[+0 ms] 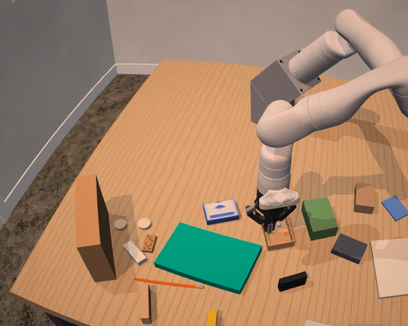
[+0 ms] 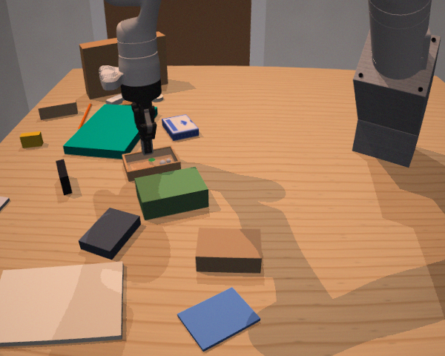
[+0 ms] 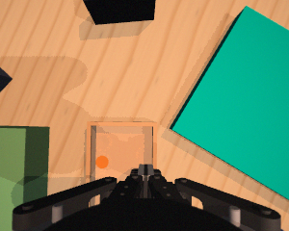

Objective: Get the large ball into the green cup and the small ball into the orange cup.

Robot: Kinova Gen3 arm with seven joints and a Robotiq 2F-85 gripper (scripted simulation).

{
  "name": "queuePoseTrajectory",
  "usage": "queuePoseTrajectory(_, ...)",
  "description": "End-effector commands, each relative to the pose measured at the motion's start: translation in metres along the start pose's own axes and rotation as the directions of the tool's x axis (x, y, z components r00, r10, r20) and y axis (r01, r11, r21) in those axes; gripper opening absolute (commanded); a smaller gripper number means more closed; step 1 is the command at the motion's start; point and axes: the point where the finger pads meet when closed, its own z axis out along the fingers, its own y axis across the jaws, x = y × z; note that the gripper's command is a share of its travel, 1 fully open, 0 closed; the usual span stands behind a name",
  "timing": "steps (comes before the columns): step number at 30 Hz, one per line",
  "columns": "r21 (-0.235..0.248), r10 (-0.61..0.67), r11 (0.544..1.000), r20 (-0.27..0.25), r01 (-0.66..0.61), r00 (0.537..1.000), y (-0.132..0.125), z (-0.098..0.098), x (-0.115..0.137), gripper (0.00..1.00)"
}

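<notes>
The covered wooden puzzle (image 1: pixel 279 237) is a small shallow wooden tray lying flat on the table; it also shows in the exterior view (image 2: pixel 151 162) and the wrist view (image 3: pixel 121 151). Inside it I see an orange cup (image 3: pixel 102 162), a green cup (image 2: pixel 151 159) and two grey balls (image 2: pixel 165 162) side by side near the green cup; one ball shows in the top view (image 1: pixel 277 223). My gripper (image 2: pixel 147 147) is shut with nothing between the fingers. Its tips stand on the puzzle's rim by the green cup, and in the wrist view (image 3: pixel 144 168) they sit at the tray's right edge.
A green block (image 2: pixel 171 191) sits right beside the puzzle. A teal slab (image 1: pixel 207 256), a blue-and-white box (image 1: pixel 220 211), a black bar (image 1: pixel 292 280), a dark grey block (image 1: pixel 348 248), a brown block (image 2: pixel 228 250), a blue tile (image 2: pixel 218 317) and a cream sheet (image 1: pixel 394 266) lie around it.
</notes>
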Motion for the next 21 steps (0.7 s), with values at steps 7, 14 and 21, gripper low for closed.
queuePoseTrajectory(7, 0.004, 0.015, 1.000, 0.000, -0.015, 1.000, 0.001, -0.005, -0.001, 0.00)
queuePoseTrajectory(14, 0.004, 0.016, 1.000, 0.001, -0.016, 1.000, 0.001, -0.014, -0.002, 0.00)
queuePoseTrajectory(21, 0.005, 0.018, 1.000, 0.003, -0.018, 1.000, 0.000, -0.033, -0.003, 0.00)
